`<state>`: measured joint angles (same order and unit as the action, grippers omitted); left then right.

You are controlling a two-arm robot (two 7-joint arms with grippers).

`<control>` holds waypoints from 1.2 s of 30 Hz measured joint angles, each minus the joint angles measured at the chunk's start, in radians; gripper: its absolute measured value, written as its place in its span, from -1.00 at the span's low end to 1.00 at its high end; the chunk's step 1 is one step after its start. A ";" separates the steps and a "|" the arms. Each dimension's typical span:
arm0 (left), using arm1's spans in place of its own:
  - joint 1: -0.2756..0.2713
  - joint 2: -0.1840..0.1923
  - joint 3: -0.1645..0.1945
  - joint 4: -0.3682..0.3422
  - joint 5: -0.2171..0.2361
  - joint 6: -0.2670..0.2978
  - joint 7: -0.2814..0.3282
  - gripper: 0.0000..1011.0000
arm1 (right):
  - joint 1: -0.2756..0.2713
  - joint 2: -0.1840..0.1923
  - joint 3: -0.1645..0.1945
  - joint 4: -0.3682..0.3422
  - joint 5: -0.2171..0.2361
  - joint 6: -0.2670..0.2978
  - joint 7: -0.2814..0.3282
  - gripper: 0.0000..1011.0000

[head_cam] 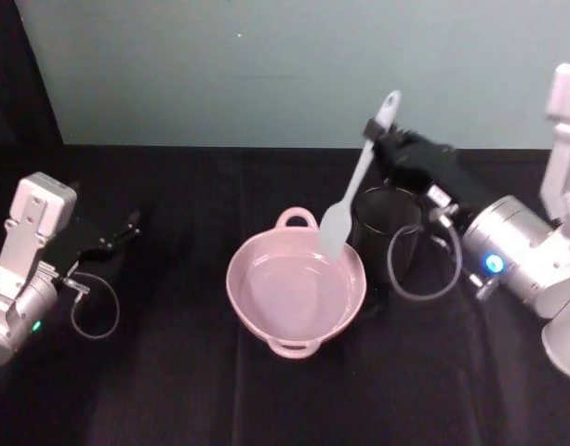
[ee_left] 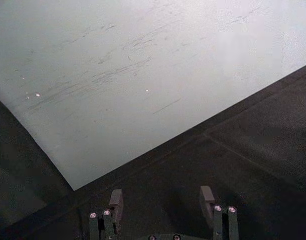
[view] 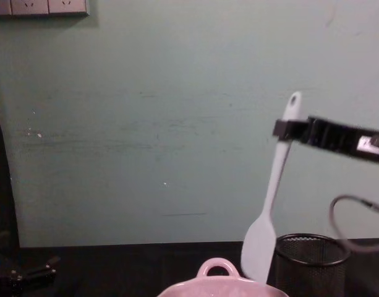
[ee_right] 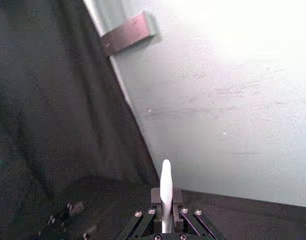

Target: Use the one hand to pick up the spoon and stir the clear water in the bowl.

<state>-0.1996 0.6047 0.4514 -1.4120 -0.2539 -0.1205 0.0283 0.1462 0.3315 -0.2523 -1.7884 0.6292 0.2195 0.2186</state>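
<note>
Spoon (head_cam: 357, 179): long, white, hanging tilted over the middle of the black-clothed table (head_cam: 173, 390), handle tip uppermost toward the back edge, broad flat head lowest. Clamped near the handle top by the right gripper (head_cam: 376, 131), jaws closed on the shaft just below the holed tip. Seen from the chest camera with the head (view: 258, 247) just above the bowl's rim, beside the loop handle; from the head camera, over the right-hand inner side of the bowl. Contact with the water: cannot tell.

Bowl (head_cam: 257, 311): pale pink, glossy, centred on the table, one loop handle toward the back edge, another toward the front edge, clear water inside.

Black wire-mesh cup (head_cam: 387, 228): upright, just beside the bowl on its right, directly below the right gripper and wrist. A loop of grey cable (head_cam: 424, 269) draped in front of it.

Left gripper (head_cam: 112, 237): low over the cloth near the left edge, well apart from the bowl, jaws spread apart and holding nothing.

Behind the back edge, a pale green wall (head_cam: 285, 65).
</note>
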 joint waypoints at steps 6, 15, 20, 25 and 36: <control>0.000 0.000 0.000 0.000 0.000 0.000 0.000 1.00 | 0.001 -0.009 0.059 -0.043 0.072 0.050 -0.072 -0.76; 0.000 0.000 0.000 0.000 0.000 0.000 0.000 1.00 | 0.014 -0.046 0.121 -0.036 0.130 0.066 -0.201 -0.76; 0.000 0.000 0.000 0.000 0.000 0.000 0.000 1.00 | 0.030 -0.056 0.132 0.004 0.138 0.046 -0.237 -0.76; 0.000 0.000 0.000 0.000 0.000 0.000 0.000 1.00 | 0.054 -0.064 0.132 0.065 0.144 0.018 -0.250 -0.76; 0.000 0.000 0.000 0.000 0.000 0.000 0.000 1.00 | 0.099 -0.086 0.117 0.182 0.161 -0.003 -0.252 -0.76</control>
<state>-0.1996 0.6047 0.4514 -1.4120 -0.2539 -0.1205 0.0283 0.2450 0.2453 -0.1352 -1.6066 0.7903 0.2163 -0.0338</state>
